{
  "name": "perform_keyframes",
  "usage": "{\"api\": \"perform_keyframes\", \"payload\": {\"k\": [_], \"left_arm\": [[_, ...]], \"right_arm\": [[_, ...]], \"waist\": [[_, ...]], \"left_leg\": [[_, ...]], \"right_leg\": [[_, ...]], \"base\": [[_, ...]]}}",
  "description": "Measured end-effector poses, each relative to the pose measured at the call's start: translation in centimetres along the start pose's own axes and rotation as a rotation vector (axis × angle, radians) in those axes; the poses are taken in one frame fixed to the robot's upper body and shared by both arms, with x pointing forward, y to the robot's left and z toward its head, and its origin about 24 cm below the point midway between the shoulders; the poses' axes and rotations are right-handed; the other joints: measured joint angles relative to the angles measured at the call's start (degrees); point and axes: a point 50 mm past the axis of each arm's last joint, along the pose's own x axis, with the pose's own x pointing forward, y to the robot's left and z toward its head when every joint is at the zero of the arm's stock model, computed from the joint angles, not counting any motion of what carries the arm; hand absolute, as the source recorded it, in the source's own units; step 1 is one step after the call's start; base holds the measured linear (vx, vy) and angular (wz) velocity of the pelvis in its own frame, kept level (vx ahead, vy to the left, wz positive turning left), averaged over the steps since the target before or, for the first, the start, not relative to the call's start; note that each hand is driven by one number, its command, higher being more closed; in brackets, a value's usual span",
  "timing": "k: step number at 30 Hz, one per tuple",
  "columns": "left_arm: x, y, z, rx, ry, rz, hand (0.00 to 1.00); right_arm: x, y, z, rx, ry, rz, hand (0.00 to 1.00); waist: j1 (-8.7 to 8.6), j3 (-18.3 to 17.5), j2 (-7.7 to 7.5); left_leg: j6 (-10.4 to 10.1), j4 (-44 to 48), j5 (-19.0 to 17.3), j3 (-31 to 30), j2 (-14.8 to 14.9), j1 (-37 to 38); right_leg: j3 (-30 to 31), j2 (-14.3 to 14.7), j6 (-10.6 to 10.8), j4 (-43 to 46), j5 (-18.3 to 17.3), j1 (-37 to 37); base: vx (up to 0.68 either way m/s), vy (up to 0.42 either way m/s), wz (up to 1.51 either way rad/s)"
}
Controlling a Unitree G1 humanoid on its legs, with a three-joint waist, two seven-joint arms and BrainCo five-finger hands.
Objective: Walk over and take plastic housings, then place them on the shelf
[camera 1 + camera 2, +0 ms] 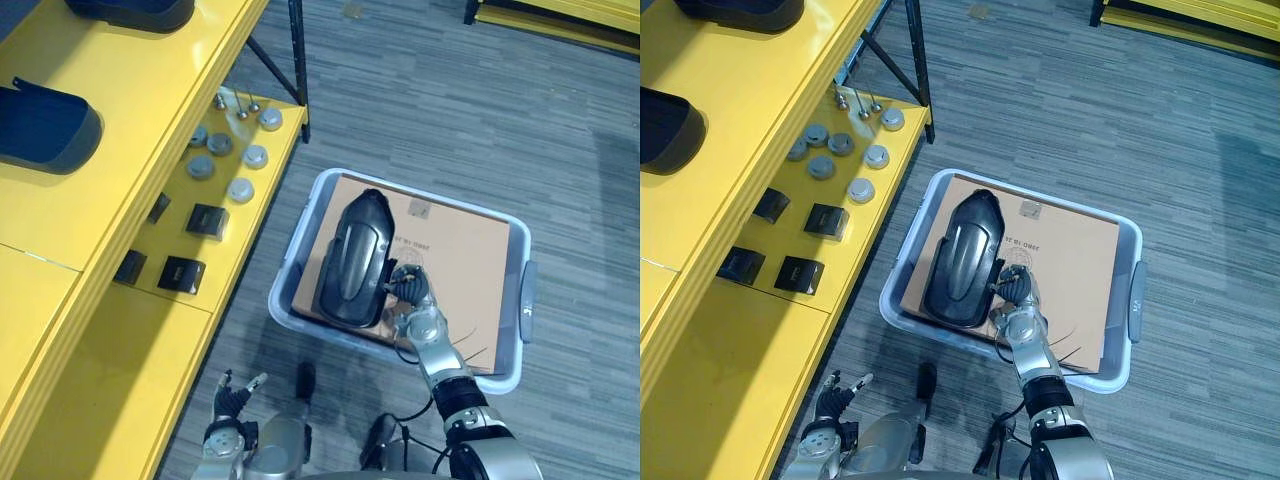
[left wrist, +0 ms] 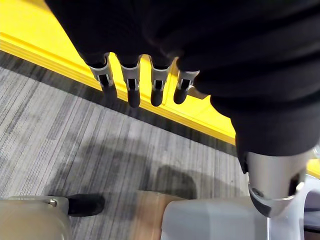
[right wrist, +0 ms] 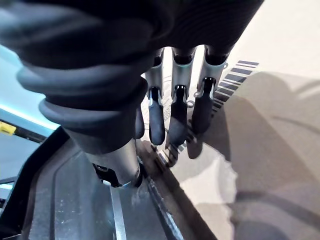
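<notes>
Plastic housing (image 1: 355,262), glossy black oval, on flat cardboard (image 1: 470,250) in grey bin (image 1: 524,300); right hand (image 1: 420,318) unclenched beside it.

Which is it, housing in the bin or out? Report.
In. The black plastic housing lies flat on the cardboard sheet inside the grey bin, with the right hand beside its edge.

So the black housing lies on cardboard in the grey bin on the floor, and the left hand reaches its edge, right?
No: it is the right hand that reaches the edge of the housing, as the left eye view shows. The housing does lie on cardboard in the bin on the floor.
</notes>
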Motion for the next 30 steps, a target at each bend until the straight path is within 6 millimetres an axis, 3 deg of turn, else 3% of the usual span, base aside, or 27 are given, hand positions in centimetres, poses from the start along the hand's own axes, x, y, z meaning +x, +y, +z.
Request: {"api": "perform_keyframes", "payload": {"k": [10, 13, 15, 18, 23, 26, 29, 30], "left_arm": [[-0.1, -0.4, 0.3, 0.008, -0.018, -0.022, 0.00], [-0.3, -0.8, 1.5, -0.001, -0.073, -0.034, 0.00], [-0.5, -1.3, 3.1, -0.016, -0.141, -0.052, 0.00], [-1.4, -2.4, 7.1, -0.059, -0.317, -0.092, 0.00], [-4.3, -3.2, 13.1, -0.192, -0.588, -0.129, 0.00], [-5.9, -2.9, 15.9, -0.244, -0.722, -0.130, 0.00], [-6.5, -2.7, 17.2, -0.266, -0.790, -0.124, 0.00], [-6.5, -2.7, 17.3, -0.263, -0.795, -0.122, 0.00]], "right_arm": [[-0.6, -3.2, -0.2, 0.059, -0.032, -0.138, 1.00], [-0.9, -4.4, 0.4, 0.086, -0.065, -0.208, 1.00], [-1.3, -5.2, 0.6, 0.085, -0.096, -0.237, 1.00], [-1.9, -6.1, 1.5, 0.098, -0.161, -0.293, 1.00], [-2.7, -7.3, 3.7, 0.130, -0.273, -0.367, 1.00], [-3.2, -7.4, 5.1, 0.145, -0.347, -0.379, 1.00], [-3.5, -7.0, 6.0, 0.151, -0.397, -0.362, 1.00], [-3.5, -6.9, 6.1, 0.150, -0.399, -0.354, 0.00]], "waist": [[-0.22, 0.0, -0.10], [-0.35, -0.1, -0.15], [-0.37, -0.1, -0.22], [-0.47, -0.3, -0.31], [-3.08, -2.2, -0.32], [-3.25, -3.4, -0.39], [-3.30, -4.8, -0.38], [-3.31, -5.0, -0.40]], "left_leg": [[0.0, -0.5, 0.0, 0.0, -0.1, 1.3], [0.0, -0.5, 0.0, 0.3, -0.1, 1.5], [0.0, -0.4, 0.0, 0.5, -0.1, 1.7], [0.0, -0.4, 0.0, 0.4, -0.1, 1.8], [0.0, -0.3, 0.0, 0.0, -0.5, 2.1], [0.1, -0.3, -0.1, 0.4, -0.5, 3.0], [0.2, -0.3, -0.1, 0.6, -0.4, 3.8], [0.2, -0.3, -0.2, 0.6, -0.3, 4.0]], "right_leg": [[0.0, -0.5, 0.0, 0.0, 0.0, 1.1], [0.3, -0.6, 0.1, -0.1, 0.1, 1.1], [0.4, -0.7, 0.1, 0.0, 0.1, 1.3], [0.5, -0.6, 0.1, 0.0, 0.0, 1.4], [0.6, -0.7, 0.4, 0.0, -0.2, 1.8], [1.4, -0.7, 0.4, 0.0, -0.2, 2.2], [1.7, -0.6, 0.4, -0.1, -0.2, 2.8], [1.7, -0.6, 0.4, -0.1, -0.2, 3.0]], "base": [[0.00, 0.000, 0.00], [-0.01, 0.002, -0.05], [-0.01, 0.001, -0.02], [-0.01, 0.000, -0.01], [0.00, 0.000, 0.00], [0.03, -0.013, -0.10], [0.01, -0.024, -0.08], [-0.01, -0.026, -0.03]]}}
